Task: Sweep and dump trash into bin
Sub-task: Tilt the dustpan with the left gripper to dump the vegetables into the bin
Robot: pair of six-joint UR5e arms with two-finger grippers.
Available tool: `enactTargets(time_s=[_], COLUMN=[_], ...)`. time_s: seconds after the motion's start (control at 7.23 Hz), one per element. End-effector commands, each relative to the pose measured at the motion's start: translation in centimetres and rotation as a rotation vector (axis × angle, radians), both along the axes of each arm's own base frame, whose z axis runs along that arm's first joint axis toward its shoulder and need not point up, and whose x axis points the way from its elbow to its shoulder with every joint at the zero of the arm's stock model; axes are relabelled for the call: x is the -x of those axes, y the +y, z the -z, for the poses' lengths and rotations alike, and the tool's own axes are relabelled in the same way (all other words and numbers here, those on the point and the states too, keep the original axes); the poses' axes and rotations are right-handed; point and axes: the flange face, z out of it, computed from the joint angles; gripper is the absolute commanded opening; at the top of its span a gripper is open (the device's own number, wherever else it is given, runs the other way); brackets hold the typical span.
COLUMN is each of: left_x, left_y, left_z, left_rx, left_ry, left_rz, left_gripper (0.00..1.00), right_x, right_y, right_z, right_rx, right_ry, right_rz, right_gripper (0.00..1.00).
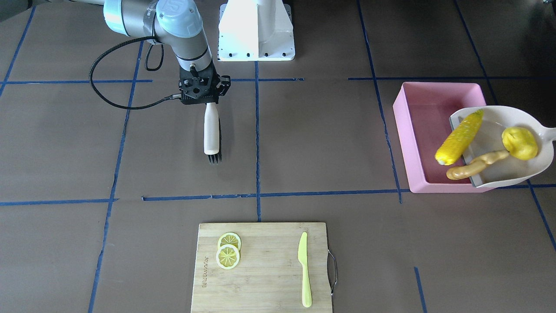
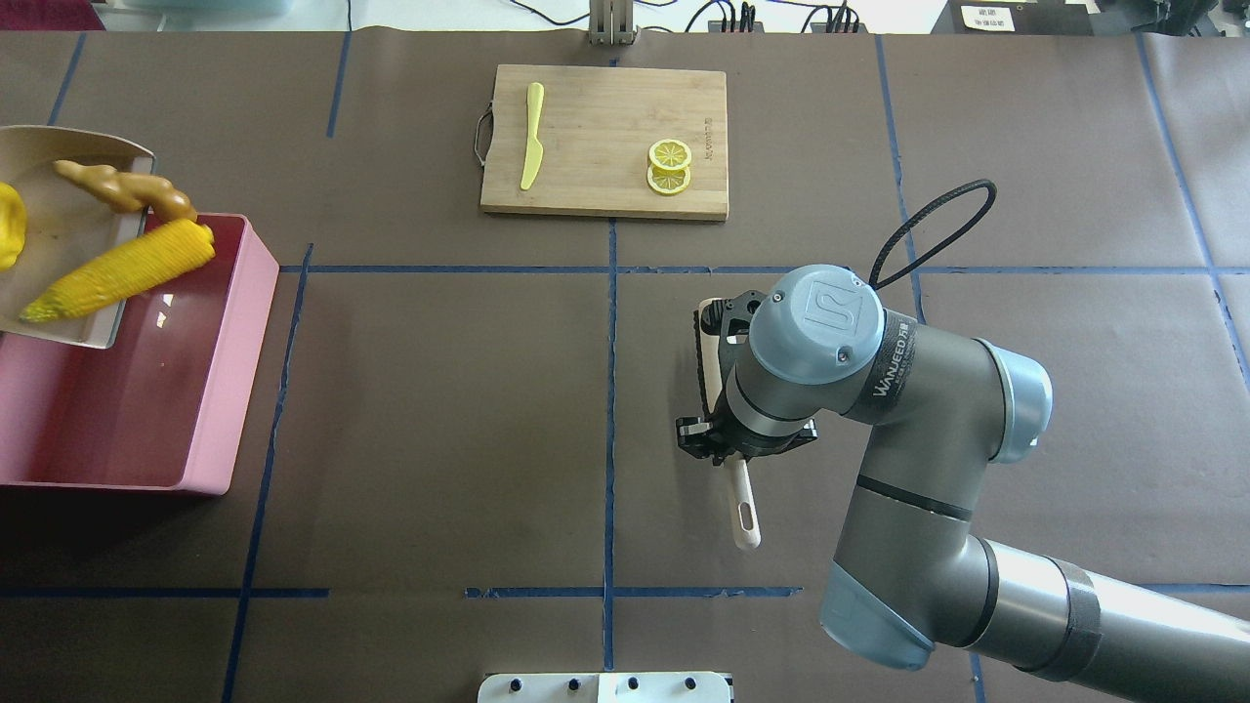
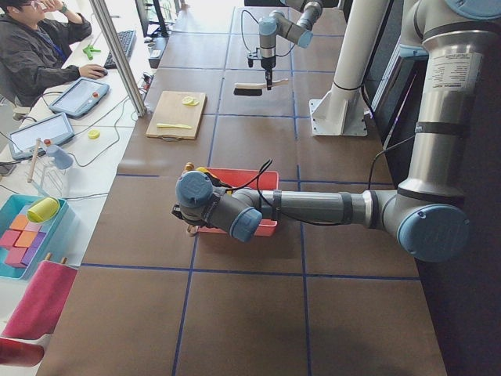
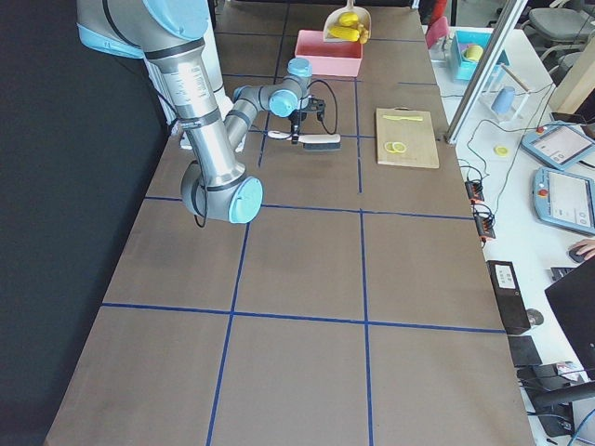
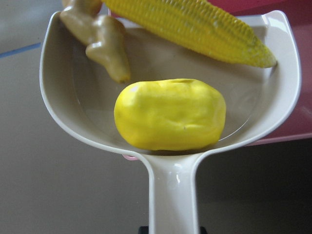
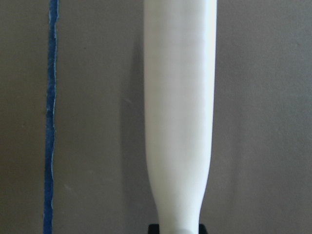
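The cream-white plastic dustpan (image 1: 501, 168) is clamped by left claw (image 5: 170, 230), white-handled brush (image 1: 211, 130) by right claw (image 1: 207, 102); knobbly tan ginger root (image 1: 475, 164), near pink plastic bin (image 1: 404, 143) wall, may be spilled outside.

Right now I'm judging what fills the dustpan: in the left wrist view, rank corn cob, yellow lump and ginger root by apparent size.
Top, unranked: yellow lump and corn cob; lump sits nearest, cob is cropped.
Smallest: ginger root, also cropped.

Table centre btw bin (image 1: 406, 143) and right gripper (image 1: 210, 102) w/ brush (image 1: 211, 130) is open. The dustpan (image 1: 499, 171) overhangs bin's outer side. Cutting board (image 1: 269, 261) takes up operators' edge, mid-table.
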Motion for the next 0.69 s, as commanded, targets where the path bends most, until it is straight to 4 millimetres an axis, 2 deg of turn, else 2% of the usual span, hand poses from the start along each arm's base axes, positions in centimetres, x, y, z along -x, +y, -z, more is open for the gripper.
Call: enactTargets(time_s=[0.0, 0.14, 0.28, 0.55], left_x=[0.3, -0.4, -0.4, 0.1], left_y=[0.6, 2.5, 3.4, 4.0], left_z=[1.6, 1.7, 2.0, 2.1], left_rx=[-0.003, -0.014, -0.028, -0.052], left_ry=[-0.047, -0.07, -0.095, -0.175], left_rz=[0.016, 0.004, 0.009, 0.035], left_gripper=[0.0, 0.0, 0.0, 0.0], right_x=[0.0, 0.0, 0.0, 0.0], right_y=[0.0, 0.0, 0.0, 0.1], right_z=[0.0, -0.1, -0.1, 0.0], right_rx=[0.0, 0.0, 0.001, 0.001], right_ry=[0.0, 0.001, 0.003, 0.0], right_rz=[-0.001, -0.001, -0.001, 0.0], right_gripper=[0.0, 0.0, 0.0, 0.0])
